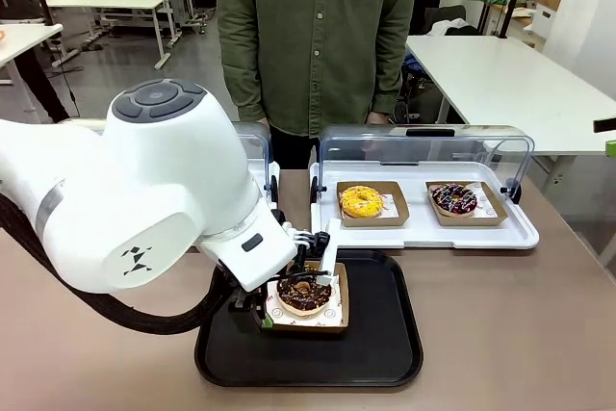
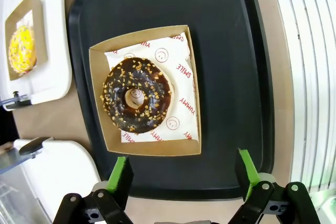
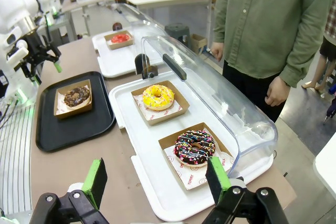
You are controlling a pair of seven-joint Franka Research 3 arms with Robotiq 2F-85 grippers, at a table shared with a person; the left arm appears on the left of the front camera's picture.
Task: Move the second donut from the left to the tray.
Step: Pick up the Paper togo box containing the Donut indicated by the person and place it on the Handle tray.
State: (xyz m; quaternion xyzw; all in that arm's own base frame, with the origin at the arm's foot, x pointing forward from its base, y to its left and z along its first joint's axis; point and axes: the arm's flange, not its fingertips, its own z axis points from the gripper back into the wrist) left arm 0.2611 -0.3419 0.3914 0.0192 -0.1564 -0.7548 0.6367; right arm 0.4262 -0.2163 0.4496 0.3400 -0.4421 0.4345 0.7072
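On the tray point(image 2: 247, 77), nearest the robot, the chocolate donut point(image 2: 136, 95) sat flat in its holder point(image 2: 144, 148), with the left gripper point(image 2: 182, 174) just above, jaws released and touching nothing. Placing looked done (only withdrawing the arm seemed left). Farther off, the right gripper point(image 3: 156, 181) hung spread and empty before the white tray point(image 3: 149, 184), where the yellow donut point(image 3: 157, 96) and streaked donut point(image 3: 195, 145) lay.
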